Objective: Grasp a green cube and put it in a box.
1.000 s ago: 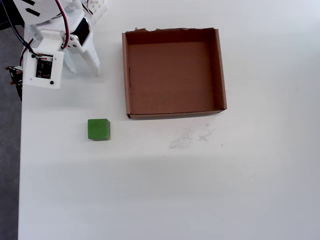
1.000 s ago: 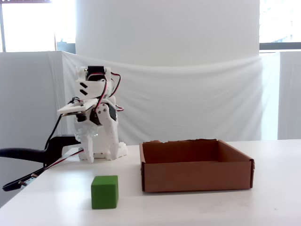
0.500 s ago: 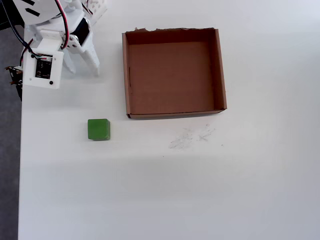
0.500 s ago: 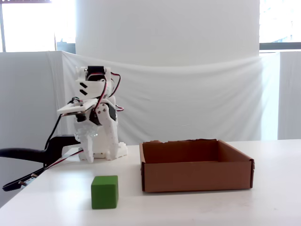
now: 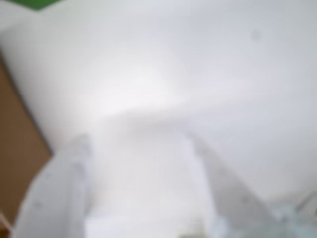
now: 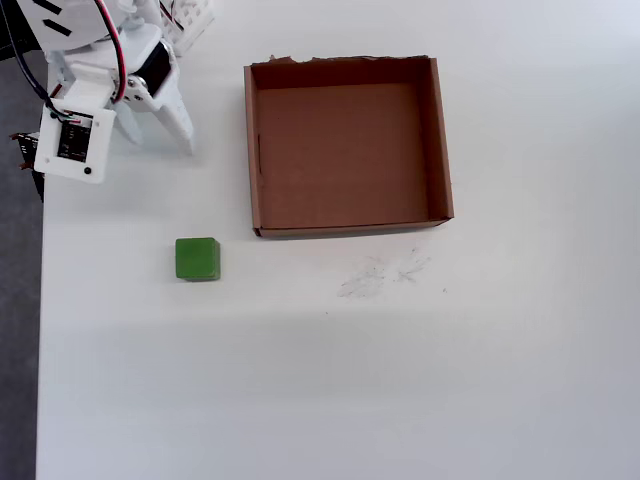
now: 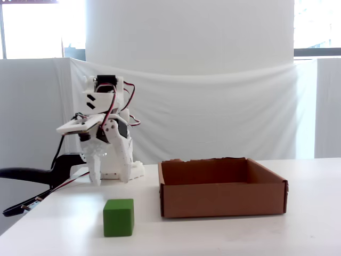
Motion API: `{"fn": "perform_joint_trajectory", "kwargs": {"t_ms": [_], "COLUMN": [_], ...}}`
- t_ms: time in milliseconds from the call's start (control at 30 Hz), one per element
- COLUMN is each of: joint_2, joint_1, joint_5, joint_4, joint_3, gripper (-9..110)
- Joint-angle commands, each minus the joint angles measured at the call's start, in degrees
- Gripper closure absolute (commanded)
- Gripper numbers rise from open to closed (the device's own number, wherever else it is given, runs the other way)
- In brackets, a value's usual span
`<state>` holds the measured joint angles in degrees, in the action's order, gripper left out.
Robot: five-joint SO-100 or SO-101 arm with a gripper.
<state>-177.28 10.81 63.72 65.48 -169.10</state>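
Overhead view: the green cube (image 6: 198, 258) rests on the white table (image 6: 330, 390), clear of every other object, beside the lower left corner of the box (image 6: 446, 150) and apart from it. The box, a shallow brown cardboard tray, lies open side up with its ragged torn edge along the top of the view; its interior holds nothing. Faint grey scuff marks (image 6: 385, 272) show on the table just below the box's lower wall. The white arm (image 6: 90, 95) occupies the upper left corner, red and black wires running over it, and the gripper (image 6: 157, 137) points down toward the table, well above the cube in the view and apart from it.

Fixed view: the cube (image 7: 118, 217) stands in the foreground, left of the box (image 7: 221, 198) and in front of the arm. The gripper (image 7: 110, 176) hangs behind the cube with both fingers directed downward, a clear gap between them and nothing in that gap. A white cloth backdrop (image 7: 213, 117) closes the scene behind the table.

Wrist view, strongly blurred: the two pale fingers (image 5: 59, 193) rise from the lower edge, spread apart over bare white table. A brown strip of the box (image 5: 15, 148) lies along the left edge, and a sliver of the cube (image 5: 32, 3) shows at the top left corner
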Motion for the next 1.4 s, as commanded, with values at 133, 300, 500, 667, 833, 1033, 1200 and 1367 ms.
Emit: {"fn": "perform_joint_trajectory", "kwargs": {"t_ms": [133, 300, 500, 667, 833, 1033, 1200, 1367], "joint_2": [20.0, 35.3, 50.1, 60.3, 68.6, 76.0, 80.2, 83.8], "joint_1": [-0.8, 0.0, -0.2, 0.0, -0.1, 0.4, 1.3, 2.7], "joint_5": [0.8, 2.1, 5.4, 5.5, 5.5, 5.5, 5.5, 5.4], "joint_4": [-8.2, -8.0, -8.3, -9.9, -11.1, -13.2, -16.2, -20.3], "joint_3": [17.3, 30.0, 43.2, 52.2, 59.0, 63.5, 63.9, 62.0], "gripper": [75, 74, 73, 72, 70, 69, 68, 69]}}
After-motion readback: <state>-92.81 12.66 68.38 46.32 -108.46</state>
